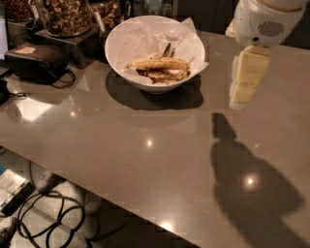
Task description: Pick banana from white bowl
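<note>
At the lower left of the frame, below the desk's edge, looped black cables point(53, 215) lie on the pale floor. The glossy grey-brown desk point(121, 145) fills most of the picture, dotted with small bright light reflections. A broad dark shadow point(252, 179) lies on its lower right part.

Above that shadow, at the right of the frame, hangs the single pale-yellow gripper point(241, 97), pointing down from a white rounded arm housing point(266, 22) in the upper right corner. It is off to the right of the bowl, well apart from it, and carries nothing. It is fully open.

Farther back, at upper centre, stands one large round glossy white bowl point(121, 53), lined with crumpled white paper point(145, 36). In it lies one pale-yellow banana with brown speckles point(157, 63), on the paper near the bowl's middle. Its long axis runs left to right across the frame, nearly level, with one end toward the left rim and the other toward the right rim. A few dark brown shrivelled peel scraps point(162, 75) lie just under and behind it.

Farthest, at upper left, a black pouch point(36, 60) with a thin cord sits on the desk, and behind it several glass jars of nuts point(65, 14) stand, one of them on a dark box.
</note>
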`<move>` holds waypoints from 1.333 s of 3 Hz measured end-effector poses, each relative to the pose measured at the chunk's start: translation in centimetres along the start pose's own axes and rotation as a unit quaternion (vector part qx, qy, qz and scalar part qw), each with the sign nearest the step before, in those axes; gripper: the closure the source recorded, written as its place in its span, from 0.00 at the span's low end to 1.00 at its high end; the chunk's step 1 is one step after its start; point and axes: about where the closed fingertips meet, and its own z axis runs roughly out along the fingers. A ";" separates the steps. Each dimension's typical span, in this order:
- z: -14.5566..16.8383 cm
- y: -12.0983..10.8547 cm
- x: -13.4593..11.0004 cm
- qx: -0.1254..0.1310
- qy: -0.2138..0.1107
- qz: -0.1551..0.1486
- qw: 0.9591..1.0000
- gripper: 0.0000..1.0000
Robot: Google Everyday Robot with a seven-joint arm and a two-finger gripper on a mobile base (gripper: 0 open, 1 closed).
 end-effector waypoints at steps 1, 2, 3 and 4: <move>0.0 -0.6 -1.0 0.008 -0.004 -0.008 1.000 0.00; 0.2 -1.0 -1.5 0.015 -0.011 -0.013 1.000 0.00; 1.1 -3.6 -4.3 0.008 -0.022 -0.039 0.999 0.00; 1.1 -7.0 -8.8 0.016 -0.026 -0.075 0.997 0.00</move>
